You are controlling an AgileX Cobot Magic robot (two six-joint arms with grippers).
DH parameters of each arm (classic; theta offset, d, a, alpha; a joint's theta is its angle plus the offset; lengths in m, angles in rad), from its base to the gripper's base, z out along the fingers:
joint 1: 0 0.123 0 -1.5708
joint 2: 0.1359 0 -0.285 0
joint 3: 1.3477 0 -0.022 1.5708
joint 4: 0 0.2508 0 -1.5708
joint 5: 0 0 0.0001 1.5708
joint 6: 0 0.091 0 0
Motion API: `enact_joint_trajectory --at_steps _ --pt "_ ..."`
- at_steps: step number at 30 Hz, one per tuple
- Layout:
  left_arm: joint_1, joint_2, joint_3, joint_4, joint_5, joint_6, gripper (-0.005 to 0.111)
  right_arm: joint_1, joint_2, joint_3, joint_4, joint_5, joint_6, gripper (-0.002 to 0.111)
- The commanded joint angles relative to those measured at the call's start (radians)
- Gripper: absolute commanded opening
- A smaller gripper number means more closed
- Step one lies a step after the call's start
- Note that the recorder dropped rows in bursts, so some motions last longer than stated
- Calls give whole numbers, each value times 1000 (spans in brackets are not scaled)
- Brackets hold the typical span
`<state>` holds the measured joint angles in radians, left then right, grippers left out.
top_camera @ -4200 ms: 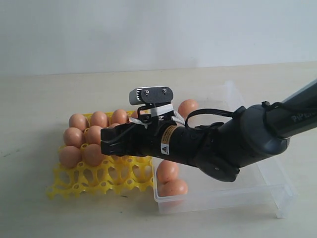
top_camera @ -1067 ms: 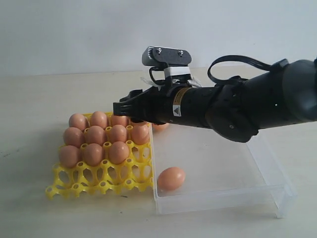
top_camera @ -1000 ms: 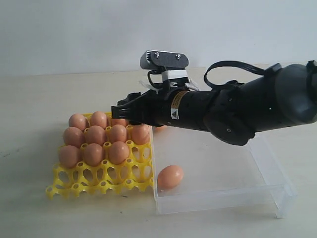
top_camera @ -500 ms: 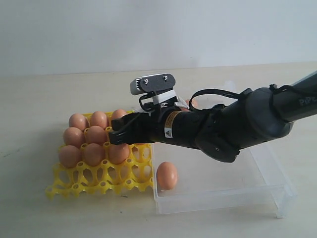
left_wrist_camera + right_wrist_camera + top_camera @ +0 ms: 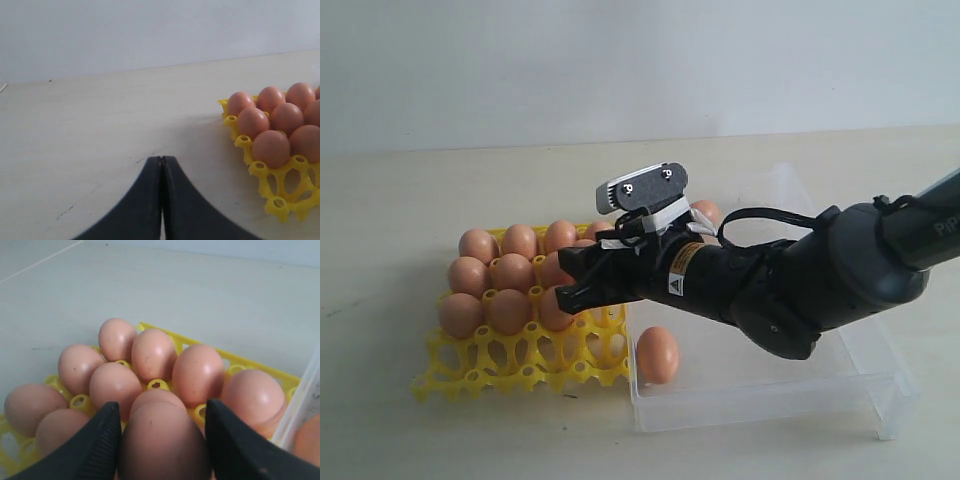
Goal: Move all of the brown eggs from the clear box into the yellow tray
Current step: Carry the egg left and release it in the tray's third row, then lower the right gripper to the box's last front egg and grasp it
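A pale beige tabletop [image 5: 410, 190], matte and marked with a few faint dark scuffs [image 5: 65, 212], stretches wide. Behind the tabletop's far edge rises a plain whitish wall [image 5: 620, 60] in soft, even light.

Brown egg [image 5: 162, 440] in the right tool [image 5: 162, 409], partly out of frame.

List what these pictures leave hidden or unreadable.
- Exterior view: the right arm covers much of the clear box, so eggs behind it cannot be counted.
- Exterior view: the right gripper hides some cups of the yellow tray.
- Right wrist view: the held egg blocks the cup beneath it.
- Left wrist view: the picture's edge cuts off the tray; the box is not shown.
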<state>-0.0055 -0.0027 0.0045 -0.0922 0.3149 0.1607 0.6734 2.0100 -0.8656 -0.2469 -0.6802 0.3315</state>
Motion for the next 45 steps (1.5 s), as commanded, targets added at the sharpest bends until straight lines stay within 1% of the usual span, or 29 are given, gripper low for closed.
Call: enact_joint_trajectory --at_steps 1,12,14,17,23,26,34,38,40,43,45 --pt "-6 3 -5 -5 -4 -4 0 1 17 5 12 -48 -15 0" --pt "-6 3 -5 -5 -4 -4 0 1 17 5 9 -51 66 0" --pt "-6 3 -5 -5 -4 -4 0 1 17 5 0 -51 80 2" --pt "-6 3 -5 -5 -4 -4 0 1 17 5 0 -51 90 13" --pt "-6 3 -5 -5 -4 -4 0 1 17 5 0 -51 91 43" --pt "-6 3 -5 -5 -4 -4 0 1 17 5 0 -51 91 50" --pt "-6 3 -5 -5 -4 -4 0 1 17 5 0 -51 91 51" --pt "-6 3 -5 -5 -4 -4 0 1 17 5 0 -52 91 58" --pt "-6 3 -5 -5 -4 -4 0 1 4 5 0 -52 91 58" --pt "-6 3 -5 -5 -4 -2 0 1 -71 5 -6 -11 112 56" --pt "-6 3 -5 -5 -4 -2 0 -1 -168 5 10 113 112 50"
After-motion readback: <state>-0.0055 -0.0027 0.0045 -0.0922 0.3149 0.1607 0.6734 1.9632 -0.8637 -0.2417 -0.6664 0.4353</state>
